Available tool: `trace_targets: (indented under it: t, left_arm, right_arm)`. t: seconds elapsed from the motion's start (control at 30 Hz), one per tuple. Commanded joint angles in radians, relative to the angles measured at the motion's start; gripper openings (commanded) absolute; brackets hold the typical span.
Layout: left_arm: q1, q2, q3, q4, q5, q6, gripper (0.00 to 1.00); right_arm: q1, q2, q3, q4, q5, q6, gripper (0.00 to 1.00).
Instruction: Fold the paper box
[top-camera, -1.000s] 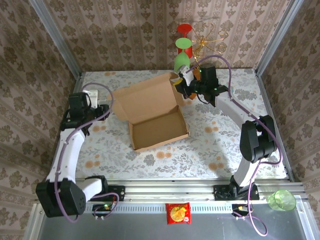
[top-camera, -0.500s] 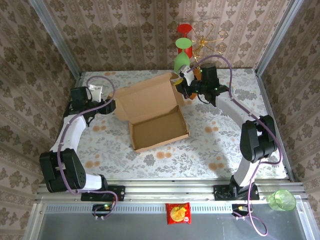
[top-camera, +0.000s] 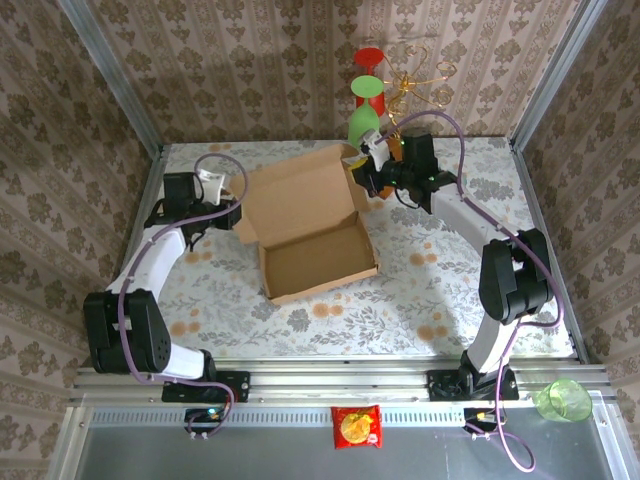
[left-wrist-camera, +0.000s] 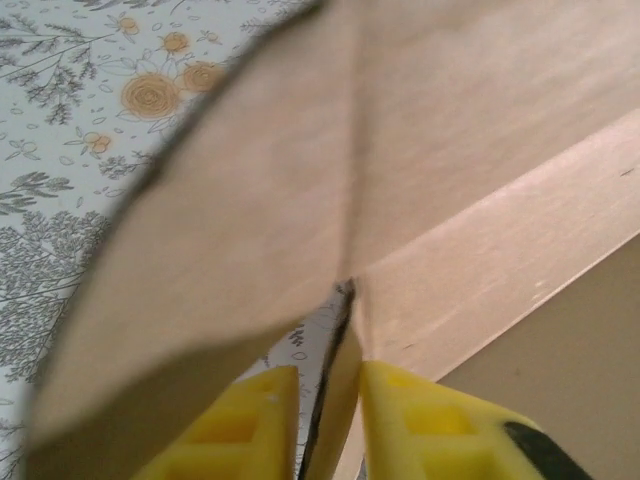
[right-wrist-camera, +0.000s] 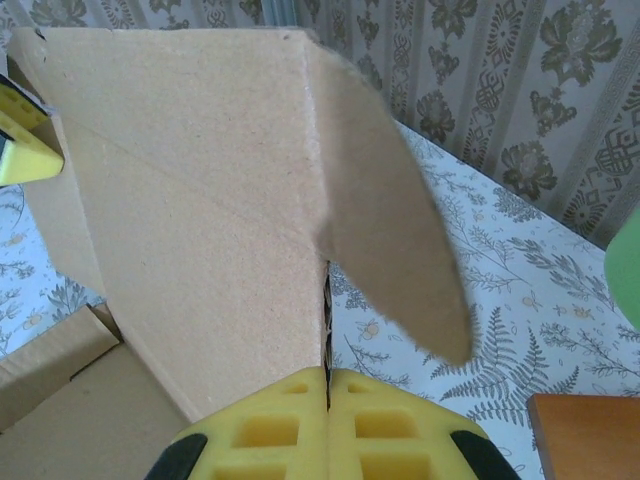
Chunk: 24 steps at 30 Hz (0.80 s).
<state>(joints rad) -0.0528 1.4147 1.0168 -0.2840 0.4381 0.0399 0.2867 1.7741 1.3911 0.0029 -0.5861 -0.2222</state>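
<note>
Pinching the plain brown corrugated cardboard paper box (top-camera: 305, 220) at one lid end: right gripper (right-wrist-camera: 328, 380) pressed fully together on an upright flap edge ahead, left gripper (left-wrist-camera: 330, 390) still closing on a flap between its fingertips. Open tray between them.

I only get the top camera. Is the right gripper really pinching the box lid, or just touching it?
Observer: Pinching. In the right wrist view, the right gripper has its yellow pads pressed together on the paper box lid edge.
Operator: And the left one?
Observer: In the left wrist view, the left gripper has a pad on each side of a flap edge, with a thin dark gap beside one pad.
Operator: Anything sticking out?
Observer: A rounded flap juts sideways from the lid there.
</note>
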Motion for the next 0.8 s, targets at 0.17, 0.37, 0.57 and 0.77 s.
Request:
trace_targets:
  t: [0.17, 0.37, 0.57, 0.77]
  left_arm:
    - [-0.078, -0.026, 0.048, -0.02, -0.131, -0.098, 0.02]
    - [-0.13, -0.039, 0.069, 0.001, -0.315, -0.221, 0.0]
    - [-0.134, -0.036, 0.074, 0.149, -0.449, -0.346, 0.0]
    - [-0.131, 0.027, 0.064, 0.349, -0.467, -0.344, 0.0]
  right_arm:
    - [0.056, -0.017, -0.073, 0.13, 0.148, 0.113, 0.0]
    - [0.127, -0.038, -0.168, 0.372, 0.375, 0.272, 0.0]
    - [0.194, 0.019, -0.153, 0.548, 0.619, 0.467, 0.0]
    - [0.229, 0.12, -0.06, 0.627, 0.711, 0.565, 0.0]
